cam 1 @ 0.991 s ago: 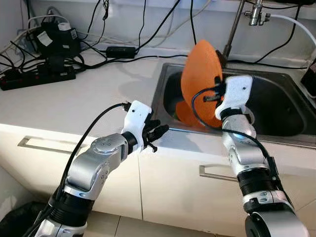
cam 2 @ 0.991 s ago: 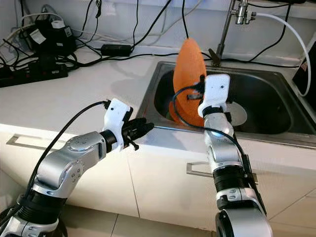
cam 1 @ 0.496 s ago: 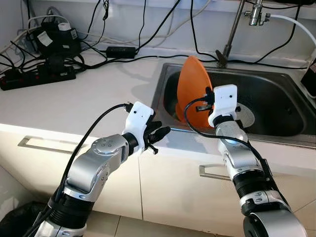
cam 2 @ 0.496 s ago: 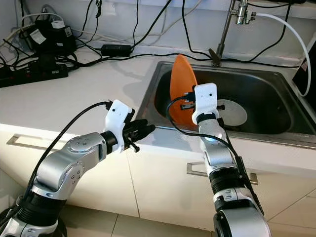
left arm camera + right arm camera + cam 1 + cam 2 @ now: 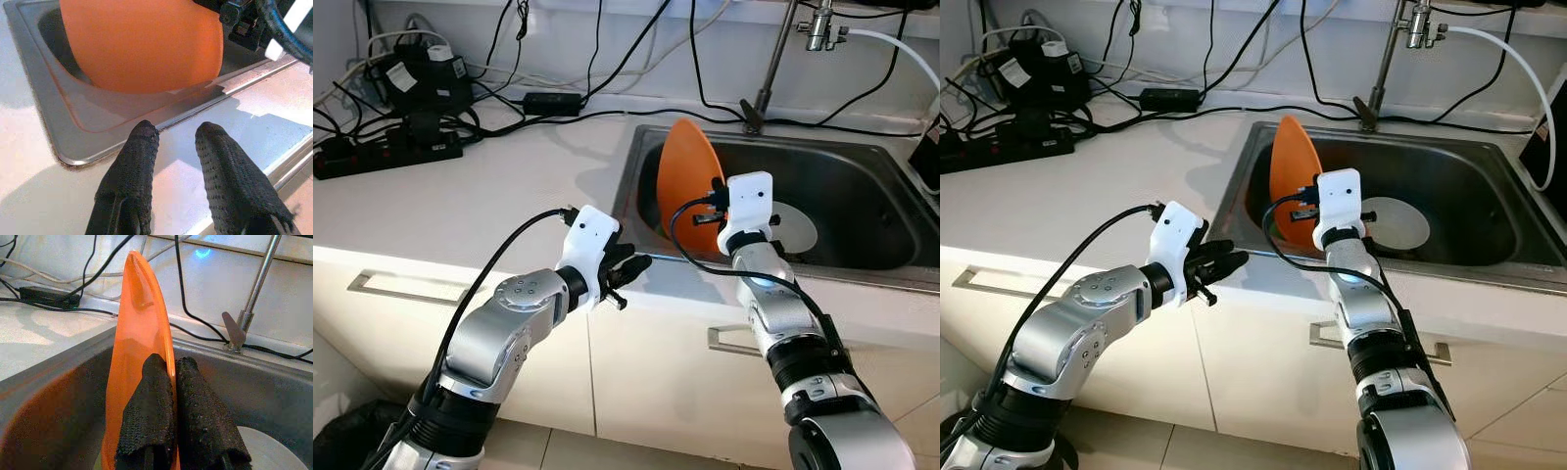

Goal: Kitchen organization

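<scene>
In your left eye view, the right gripper pinches the orange plate on edge inside the steel sink, against the sink's left wall, with a white plate flat on the sink floor just beside it. The left gripper hovers over the white counter at the sink's front-left corner.

Your right eye view shows the faucet behind the sink and a tangle of black cables well left of it.

In your left wrist view, the fingers stand narrowly apart, holding nothing, just short of the sink rim.

In your right wrist view, both fingers clamp the orange plate's rim.
</scene>
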### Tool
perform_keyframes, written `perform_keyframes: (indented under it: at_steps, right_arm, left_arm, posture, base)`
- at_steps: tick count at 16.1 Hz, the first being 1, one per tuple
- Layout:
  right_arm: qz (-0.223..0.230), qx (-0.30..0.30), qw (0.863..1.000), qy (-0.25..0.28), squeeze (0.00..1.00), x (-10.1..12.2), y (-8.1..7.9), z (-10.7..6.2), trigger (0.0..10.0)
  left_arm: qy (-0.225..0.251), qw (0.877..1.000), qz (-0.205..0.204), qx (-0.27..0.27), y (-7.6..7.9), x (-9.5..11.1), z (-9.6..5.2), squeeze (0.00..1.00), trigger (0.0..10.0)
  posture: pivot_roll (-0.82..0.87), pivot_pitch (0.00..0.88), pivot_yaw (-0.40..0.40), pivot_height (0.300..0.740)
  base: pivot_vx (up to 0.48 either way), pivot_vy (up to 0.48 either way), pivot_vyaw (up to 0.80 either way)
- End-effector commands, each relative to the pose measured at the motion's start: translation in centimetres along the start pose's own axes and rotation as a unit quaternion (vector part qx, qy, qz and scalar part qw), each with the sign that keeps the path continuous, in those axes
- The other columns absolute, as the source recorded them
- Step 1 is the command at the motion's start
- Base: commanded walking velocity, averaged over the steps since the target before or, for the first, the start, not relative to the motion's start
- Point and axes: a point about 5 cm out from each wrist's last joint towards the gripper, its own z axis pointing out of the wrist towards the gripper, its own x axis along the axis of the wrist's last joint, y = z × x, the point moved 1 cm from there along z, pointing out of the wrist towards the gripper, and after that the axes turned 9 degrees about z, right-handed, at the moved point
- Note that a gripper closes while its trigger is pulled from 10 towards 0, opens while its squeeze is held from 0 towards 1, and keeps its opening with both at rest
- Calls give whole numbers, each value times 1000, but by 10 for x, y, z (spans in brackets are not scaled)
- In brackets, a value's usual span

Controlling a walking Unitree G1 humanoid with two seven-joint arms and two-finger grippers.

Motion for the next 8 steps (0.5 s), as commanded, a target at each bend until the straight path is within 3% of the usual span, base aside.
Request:
perform_keyframes:
  at_steps: [1, 4, 5, 6, 7, 8]
  right_arm:
    - [1, 6, 1000, 28, 0, 13, -4, 5, 10000]
    - [2, 9, 1000, 21, 0, 9, -5, 5, 10000]
    - [3, 10, 1000, 20, 71, 9, -6, 5, 10000]
    - [5, 13, 1000, 19, 639, 8, -7, 5, 10000]
    - [4, 14, 1000, 19, 992, 8, -8, 5, 10000]
    - [3, 15, 1000, 17, 1000, 7, -8, 4, 10000]
  left_arm:
    - [1, 1000, 7, -7, 3, 2, -1, 0, 10000]
    - [0, 1000, 7, -6, 3, 2, -1, 0, 10000]
    - [0, 1000, 7, -6, 3, 2, -1, 0, 10000]
    - [-1, 1000, 6, -5, 3, 2, -1, 0, 10000]
    - [-1, 1000, 6, -5, 3, 2, -1, 0, 10000]
    - [-2, 1000, 6, -5, 3, 1, 0, 0, 10000]
  posture:
    - [82, 0, 25, 740]
    - [86, 0, 23, 740]
    - [89, 0, 23, 740]
    - [89, 0, 23, 740]
    - [89, 0, 22, 740]
    - [90, 0, 21, 740]
  base:
    - [0, 0, 0]
    - [0, 0, 0]
    - [0, 0, 0]
    - [0, 0, 0]
    - [0, 0, 0]
    - [0, 0, 0]
